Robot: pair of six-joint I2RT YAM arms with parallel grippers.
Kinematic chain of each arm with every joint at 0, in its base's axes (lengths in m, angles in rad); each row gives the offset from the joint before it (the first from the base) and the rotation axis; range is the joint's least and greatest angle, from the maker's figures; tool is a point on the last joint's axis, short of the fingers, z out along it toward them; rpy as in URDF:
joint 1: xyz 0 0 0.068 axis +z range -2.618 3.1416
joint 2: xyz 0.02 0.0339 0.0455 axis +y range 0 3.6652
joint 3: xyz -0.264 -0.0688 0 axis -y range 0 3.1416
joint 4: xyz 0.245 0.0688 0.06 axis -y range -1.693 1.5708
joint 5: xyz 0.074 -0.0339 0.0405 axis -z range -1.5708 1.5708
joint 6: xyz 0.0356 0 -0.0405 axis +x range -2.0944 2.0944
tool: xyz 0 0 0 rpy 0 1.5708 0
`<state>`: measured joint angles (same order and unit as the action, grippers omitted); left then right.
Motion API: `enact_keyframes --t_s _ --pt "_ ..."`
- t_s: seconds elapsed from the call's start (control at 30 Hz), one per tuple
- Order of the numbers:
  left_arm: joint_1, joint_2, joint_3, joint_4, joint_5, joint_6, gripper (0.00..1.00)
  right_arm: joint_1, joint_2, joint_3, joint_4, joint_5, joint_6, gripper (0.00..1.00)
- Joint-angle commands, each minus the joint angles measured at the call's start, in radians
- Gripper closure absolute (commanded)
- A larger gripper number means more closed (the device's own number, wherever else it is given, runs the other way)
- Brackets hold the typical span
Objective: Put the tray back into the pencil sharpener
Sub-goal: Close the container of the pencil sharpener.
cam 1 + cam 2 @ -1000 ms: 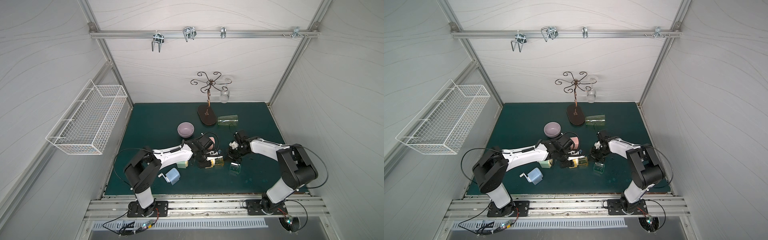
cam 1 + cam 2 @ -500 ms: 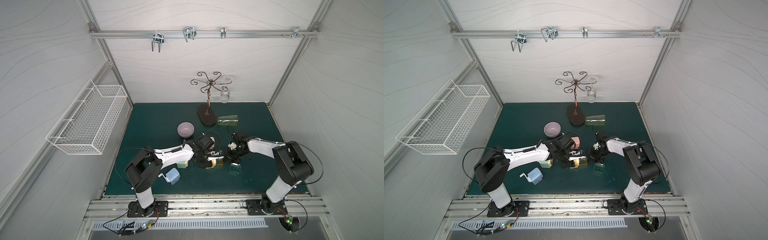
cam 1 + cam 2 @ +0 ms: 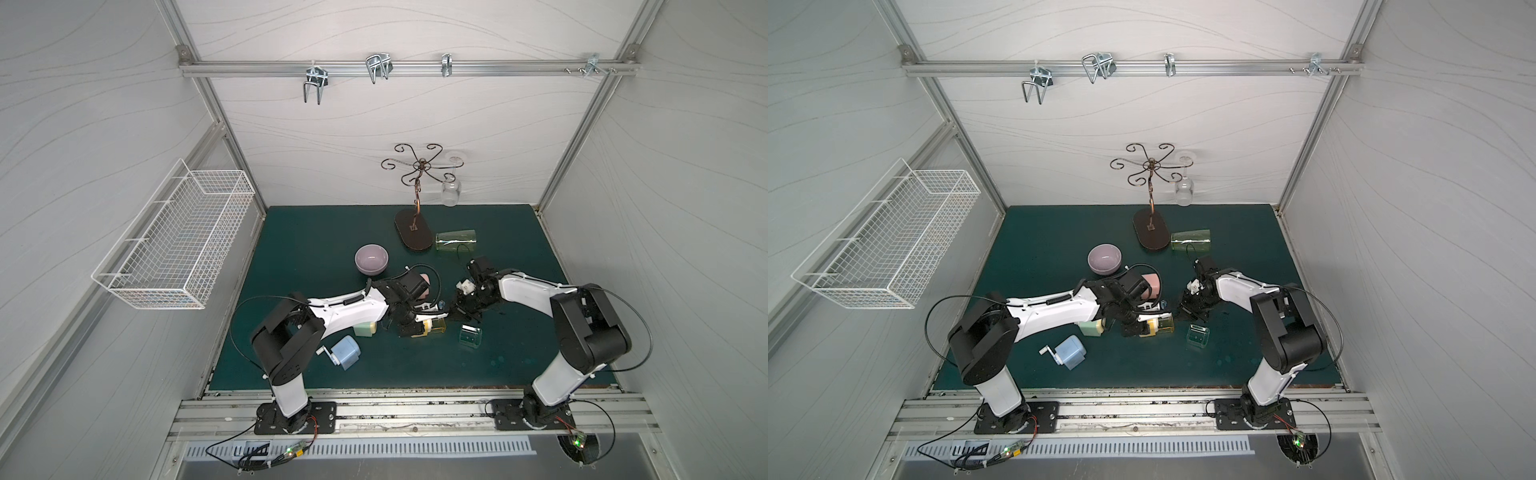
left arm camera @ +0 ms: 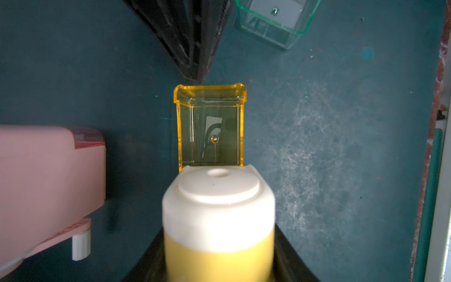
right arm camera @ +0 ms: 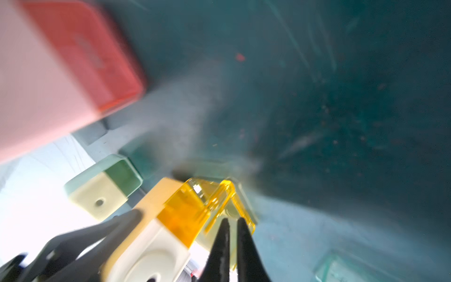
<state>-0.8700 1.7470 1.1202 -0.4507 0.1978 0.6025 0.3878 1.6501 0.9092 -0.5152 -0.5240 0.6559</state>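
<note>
A: What's the left pincer doing?
B: It's clenching the yellow sharpener by its body, down on the table.
A: And the right pincer?
B: Tips nrly together, sitting right at the tray lip; can't tell if it's pinching. Tray's sticking partway out of the sharpener. A pink sharpener is lying just beside, w/ a green tray nearby.

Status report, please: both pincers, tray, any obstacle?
Left pincer shut on yellow sharpener. Right pincer nearly shut at outer end of tray. Tray partly inserted, not seated. Pink sharpener beside, not blocking.
</note>
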Motion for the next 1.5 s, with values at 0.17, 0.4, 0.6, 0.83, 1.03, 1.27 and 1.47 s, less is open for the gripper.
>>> enact_keyframes --t_s 0.17,0.4,0.6,0.83,1.03,1.27,1.47 --pt "-0.008 0.027 0.021 0.024 0.0 0.026 0.88 0.007 -0.039 0.026 -0.102 -0.008 -0.071 0.73" --pt "-0.009 0.024 0.024 0.02 -0.001 0.026 0.88 0.032 0.018 -0.003 -0.018 -0.083 -0.044 0.66" --pt "-0.009 0.024 0.025 0.021 -0.001 0.026 0.88 0.04 0.037 -0.013 -0.016 -0.069 -0.053 0.68" --pt "-0.009 0.026 0.026 0.021 -0.004 0.026 0.88 0.045 0.037 -0.019 -0.017 -0.063 -0.057 0.76" --pt "-0.01 0.026 0.027 0.02 -0.005 0.024 0.88 0.045 0.036 -0.023 -0.019 -0.064 -0.063 0.81" --pt "-0.009 0.028 0.03 0.017 -0.008 0.026 0.88 0.045 0.034 -0.026 -0.023 -0.071 -0.067 0.83" --pt "-0.009 0.033 0.037 0.016 -0.01 0.03 0.88 0.066 0.036 0.004 -0.061 -0.064 -0.1 0.84"
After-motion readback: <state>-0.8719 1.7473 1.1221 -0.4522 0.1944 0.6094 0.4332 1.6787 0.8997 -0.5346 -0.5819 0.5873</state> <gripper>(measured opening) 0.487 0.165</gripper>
